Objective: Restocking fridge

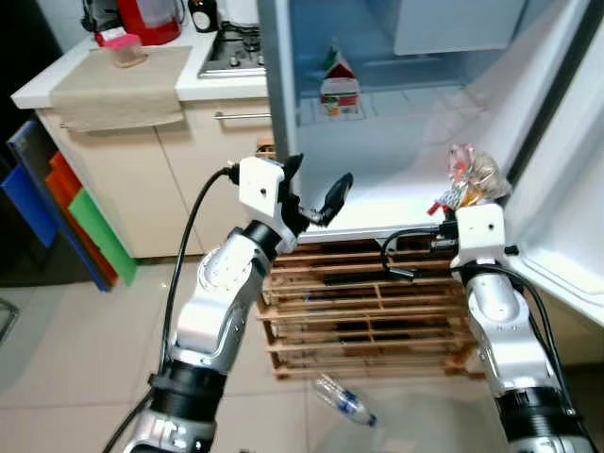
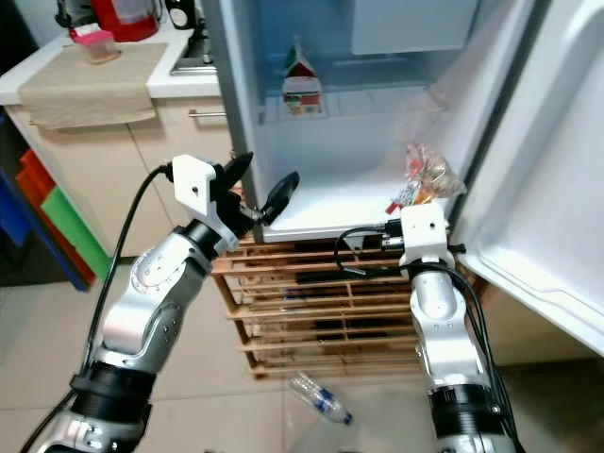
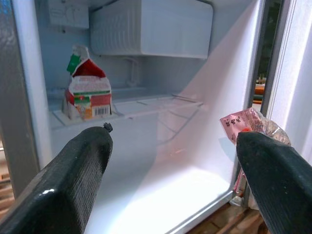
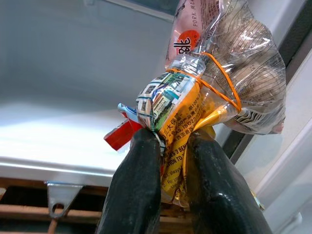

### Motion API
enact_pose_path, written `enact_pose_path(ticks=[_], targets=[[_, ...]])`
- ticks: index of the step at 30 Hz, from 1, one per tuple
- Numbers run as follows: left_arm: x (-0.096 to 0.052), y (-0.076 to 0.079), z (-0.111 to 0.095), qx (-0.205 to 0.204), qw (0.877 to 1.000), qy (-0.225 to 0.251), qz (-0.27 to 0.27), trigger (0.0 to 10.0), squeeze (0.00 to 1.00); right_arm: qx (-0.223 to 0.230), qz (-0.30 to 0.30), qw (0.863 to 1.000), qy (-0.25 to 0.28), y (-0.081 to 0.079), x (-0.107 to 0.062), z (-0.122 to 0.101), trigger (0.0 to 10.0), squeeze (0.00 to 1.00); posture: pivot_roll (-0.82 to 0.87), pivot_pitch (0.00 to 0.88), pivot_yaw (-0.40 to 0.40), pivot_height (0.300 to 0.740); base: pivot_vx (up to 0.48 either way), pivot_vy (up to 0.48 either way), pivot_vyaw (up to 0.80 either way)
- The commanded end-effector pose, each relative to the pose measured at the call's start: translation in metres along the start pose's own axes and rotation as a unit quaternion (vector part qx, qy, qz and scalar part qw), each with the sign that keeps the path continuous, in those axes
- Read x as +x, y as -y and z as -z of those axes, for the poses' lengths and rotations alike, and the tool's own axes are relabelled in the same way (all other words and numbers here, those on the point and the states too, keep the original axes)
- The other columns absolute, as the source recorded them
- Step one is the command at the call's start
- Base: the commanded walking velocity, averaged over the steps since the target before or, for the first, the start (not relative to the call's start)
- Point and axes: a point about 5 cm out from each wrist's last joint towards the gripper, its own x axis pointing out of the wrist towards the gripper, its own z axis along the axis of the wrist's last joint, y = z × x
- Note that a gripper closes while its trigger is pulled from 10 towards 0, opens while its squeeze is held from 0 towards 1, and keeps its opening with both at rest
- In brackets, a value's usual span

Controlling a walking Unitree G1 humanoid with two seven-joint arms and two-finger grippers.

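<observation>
Both silver arms were raised toward the open white fridge (image 1: pixel 396 203). The right gripper (image 4: pixel 168 161) pinched a clear plastic food bag (image 4: pixel 234 68), rubber-banded and printed "PORK", at the fridge's lower front edge. The left gripper (image 1: pixel 316 193) hovered spread and empty, facing a red-and-white gable-top carton (image 3: pixel 87 90) on the shelf.

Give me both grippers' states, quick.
Left gripper: open, empty, at the fridge opening.
Right gripper: shut on the snack packet.

Spread gripper (image 3: pixel 170 170) fingers facing milk carton (image 3: pixel 87 92), snack bag (image 3: pixel 251 127)
</observation>
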Motion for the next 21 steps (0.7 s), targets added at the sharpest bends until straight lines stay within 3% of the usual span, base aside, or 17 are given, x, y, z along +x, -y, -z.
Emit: enact_pose_path(ticks=[1,3,21], targets=[[-0.003,-0.002,-0.002,0.005,1.0,-0.002,0.0,10.0,0.0,0.003,-0.017,1.0,0.015,-0.01,-0.001,-0.006,10.0,0.0,-0.12,0.0,0.044,0.74,0.0,0.0,0.0],[-0.004,0.0,-0.001,-0.001,1.0,-0.004,0.01,10.0,0.0,0.005,-0.022,1.0,0.012,-0.013,0.0,-0.005,10.0,0.0,-0.12,0.0,0.044,0.74,0.0,0.0,0.0],[0.004,0.019,-0.007,0.029,0.995,-0.009,0.099,10.0,0.0,0.005,-0.032,0.999,0.012,-0.02,0.006,-0.006,10.0,0.0,-0.12,0.0,0.051,0.74,0.48,0.0,0.0]])
